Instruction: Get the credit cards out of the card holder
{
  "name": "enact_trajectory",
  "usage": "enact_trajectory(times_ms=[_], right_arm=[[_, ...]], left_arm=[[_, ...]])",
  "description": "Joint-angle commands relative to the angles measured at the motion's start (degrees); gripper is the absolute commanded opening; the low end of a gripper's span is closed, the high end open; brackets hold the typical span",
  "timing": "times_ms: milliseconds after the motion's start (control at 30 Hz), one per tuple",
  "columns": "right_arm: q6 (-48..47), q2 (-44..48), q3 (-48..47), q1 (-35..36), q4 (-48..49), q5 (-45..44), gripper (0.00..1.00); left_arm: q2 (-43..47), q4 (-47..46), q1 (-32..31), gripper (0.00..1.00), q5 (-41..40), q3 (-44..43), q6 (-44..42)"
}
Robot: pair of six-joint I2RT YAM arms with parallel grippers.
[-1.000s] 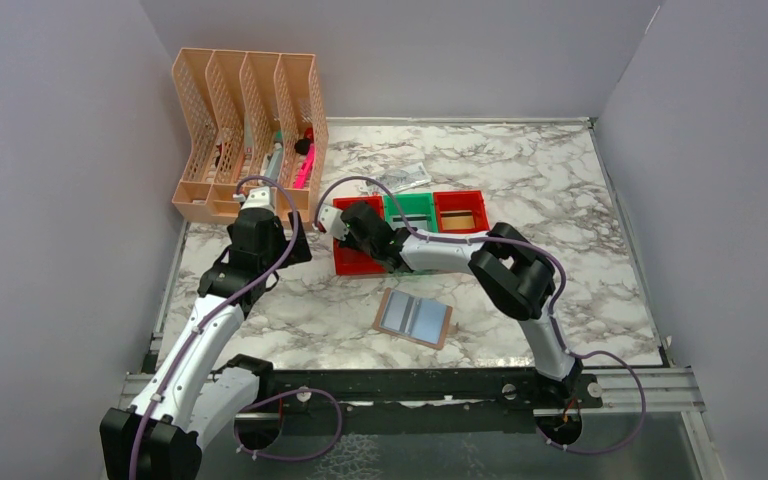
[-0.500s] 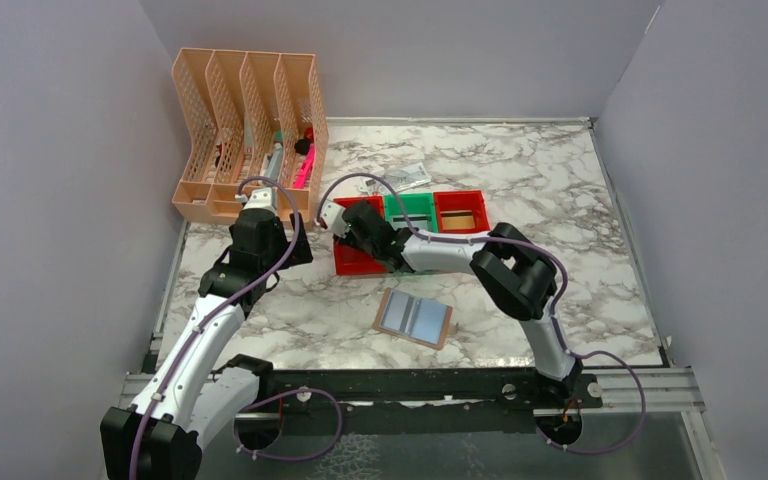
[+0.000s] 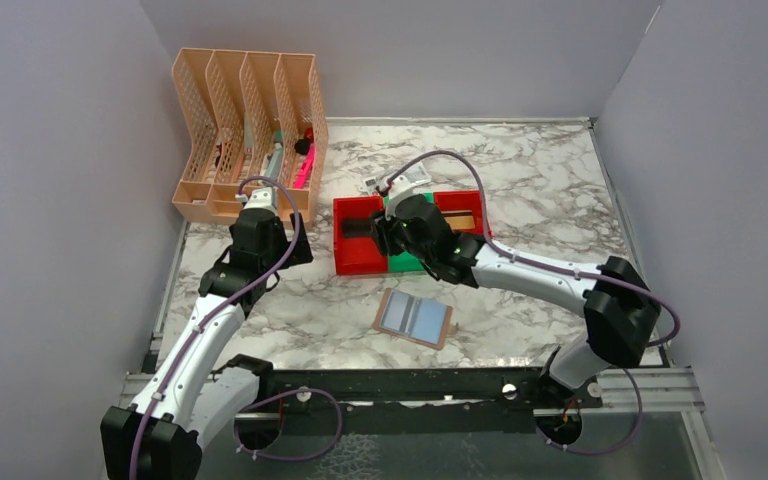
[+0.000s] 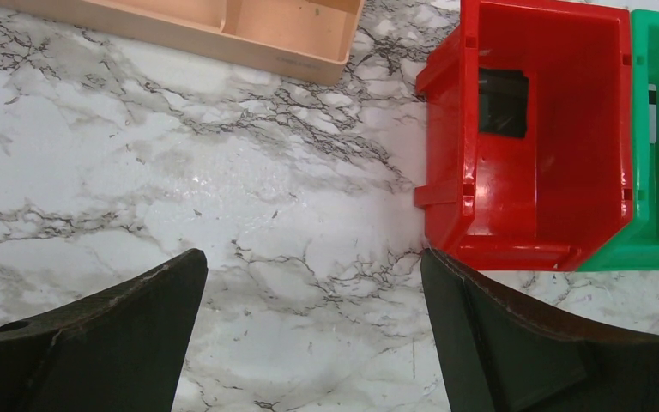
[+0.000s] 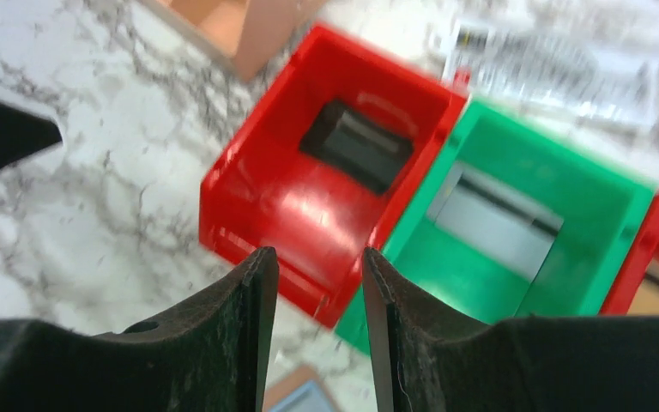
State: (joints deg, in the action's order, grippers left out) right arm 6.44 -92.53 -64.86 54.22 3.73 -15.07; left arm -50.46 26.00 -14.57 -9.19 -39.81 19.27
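The card holder [image 3: 413,317] lies open on the marble, tan with two pale blue-grey panels; a corner of the card holder [image 5: 296,396] shows in the right wrist view. A dark credit card [image 3: 357,228] [image 4: 504,103] [image 5: 359,144] lies in the left red bin [image 3: 360,258]. A grey-silver card [image 5: 496,221] rests in the green bin [image 5: 446,283]. A gold-toned card [image 3: 462,217] sits in the right red bin [image 3: 465,198]. My right gripper [image 3: 388,235] [image 5: 319,257] hovers over the green bin, open and empty. My left gripper [image 4: 313,275] is wide open above bare marble, left of the bins.
A peach file organizer [image 3: 245,130] [image 4: 223,26] stands at the back left, close to my left arm. A clear plastic packet [image 3: 407,178] [image 5: 558,64] lies behind the bins. Grey walls enclose the table on three sides.
My right gripper has opened and pulled back to the right from the left red bin, where the dark card now lies free. The left arm has not moved.
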Motion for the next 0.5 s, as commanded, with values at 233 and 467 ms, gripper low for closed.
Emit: enact_trajectory(times_ms=[233,467], right_arm=[[33.05,10.21,18.30,1.23,-12.44,4.99,0.47],[35.51,9.81,21.96,1.33,-10.38,8.83,0.47]], left_arm=[[-0.30,-1.42,0.34,0.99,0.99,0.35,-0.01],[-0.71,-1.51,0.33,0.99,1.50,0.39,-0.06]])
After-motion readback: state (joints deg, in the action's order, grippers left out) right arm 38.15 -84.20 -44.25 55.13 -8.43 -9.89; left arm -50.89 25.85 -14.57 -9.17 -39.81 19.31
